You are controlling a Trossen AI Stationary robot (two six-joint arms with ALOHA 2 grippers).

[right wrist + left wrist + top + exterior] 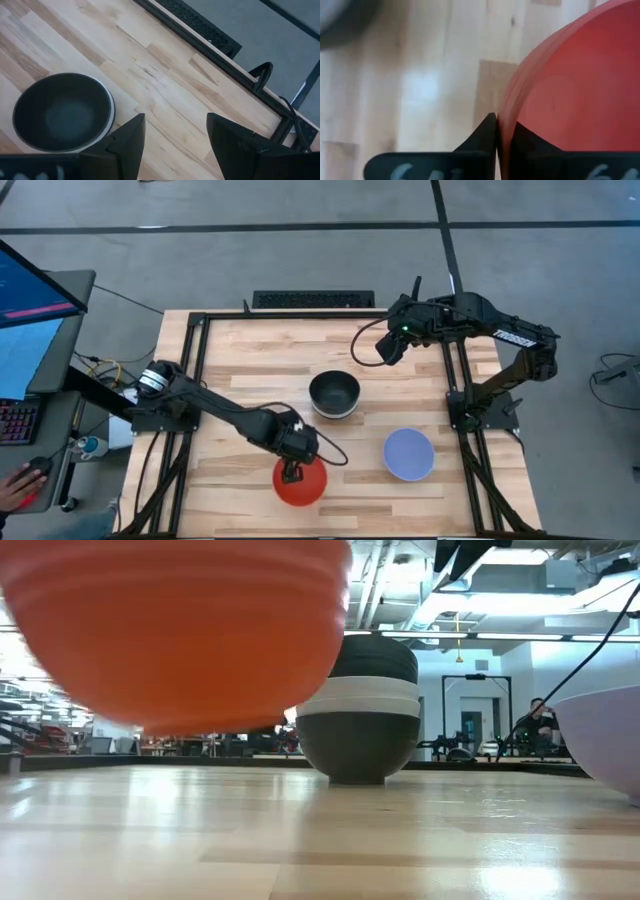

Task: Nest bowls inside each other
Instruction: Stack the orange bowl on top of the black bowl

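Wooden table (250, 360): black bowl stack (334, 394), left claw (292, 473) clamped on red bowl (303, 486), right claw (385, 352) apart.

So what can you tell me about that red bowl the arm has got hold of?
The round, smooth red bowl looks like matte plastic with faint ridges near its rim. The left gripper pinches its rim, one dark finger outside the wall and one inside. In the low view the bowl hangs clear of the pale wooden table, near its front edge, apart from the stacked bowls and the lavender one. Nothing else touches it.
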